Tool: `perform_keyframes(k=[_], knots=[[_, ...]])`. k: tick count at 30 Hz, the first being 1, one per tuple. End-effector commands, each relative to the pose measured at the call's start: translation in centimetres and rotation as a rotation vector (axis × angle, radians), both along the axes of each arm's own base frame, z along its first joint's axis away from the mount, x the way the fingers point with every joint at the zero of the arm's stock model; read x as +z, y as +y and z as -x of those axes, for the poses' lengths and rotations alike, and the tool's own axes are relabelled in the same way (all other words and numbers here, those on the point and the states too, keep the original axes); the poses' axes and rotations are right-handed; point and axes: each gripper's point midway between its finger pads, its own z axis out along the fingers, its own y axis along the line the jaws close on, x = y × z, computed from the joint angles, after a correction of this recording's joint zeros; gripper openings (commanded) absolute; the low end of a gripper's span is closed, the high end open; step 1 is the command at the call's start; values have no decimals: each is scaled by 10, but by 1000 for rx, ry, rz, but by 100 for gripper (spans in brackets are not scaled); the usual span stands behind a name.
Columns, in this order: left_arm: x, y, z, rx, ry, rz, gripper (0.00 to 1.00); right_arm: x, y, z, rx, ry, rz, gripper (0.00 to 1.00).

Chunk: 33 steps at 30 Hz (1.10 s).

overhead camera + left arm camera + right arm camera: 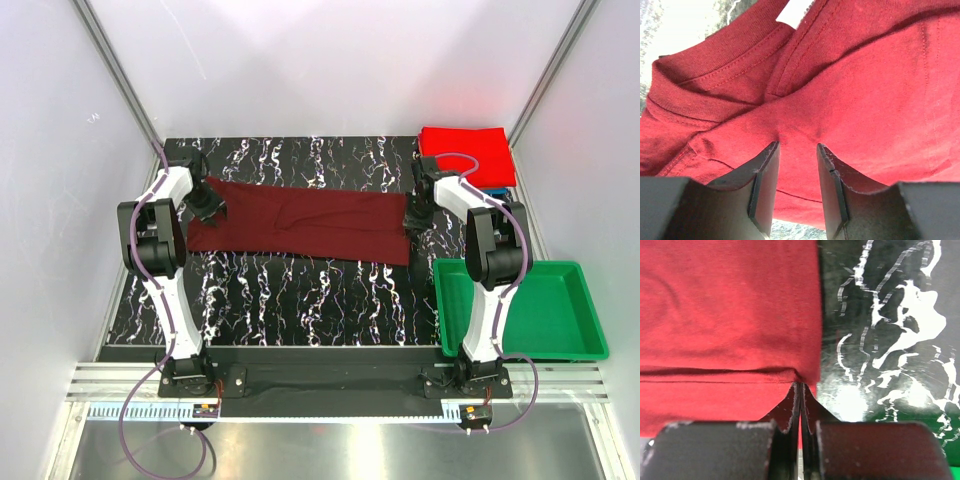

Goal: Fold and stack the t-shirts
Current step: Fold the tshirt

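The dark maroon t-shirt (300, 225) lies folded lengthwise in a long strip across the back of the table. My left gripper (206, 206) is at its left, collar end. In the left wrist view the gripper (797, 145) is open, its jaws apart over the cloth (865, 100) just below the collar. My right gripper (414, 216) is at the strip's right end. In the right wrist view it (799, 386) is shut on the shirt's hem corner (730, 315). The bright red t-shirt (465, 152) lies folded at the back right. A thin blue edge (496, 189) shows under it.
A green plastic tray (590, 300) sits at the front right beside the right arm. The table (300, 300) is black marbled, with white enclosure walls on three sides. The marbled surface (890, 315) shows right of the hem.
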Motion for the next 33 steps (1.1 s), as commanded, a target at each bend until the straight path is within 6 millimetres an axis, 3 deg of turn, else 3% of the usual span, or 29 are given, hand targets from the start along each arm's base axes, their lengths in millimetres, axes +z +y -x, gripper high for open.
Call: perform_keyframes(k=[1, 9, 16, 23, 25, 29, 30, 33], knots=[[21, 10, -15, -6, -65, -49, 41, 21, -16, -2, -45, -54, 72, 0], [15, 12, -14, -15, -48, -62, 42, 23, -20, -3, -76, -81, 84, 0], [0, 22, -5, -12, 7, -110, 43, 38, -21, -10, -84, -134, 82, 0], [-13, 23, -1, -7, 34, -120, 43, 23, -30, -1, -98, -101, 113, 0], [-7, 22, -5, -12, 28, -105, 43, 19, -29, 1, -97, -85, 107, 0], [42, 19, -24, -50, -52, -92, 45, 20, -26, 1, -102, -65, 96, 0], [65, 21, -31, -54, -98, -111, 46, 22, -25, 3, -105, -58, 88, 2], [87, 37, -10, -45, -71, -208, 45, 31, -25, 9, -145, -46, 78, 18]])
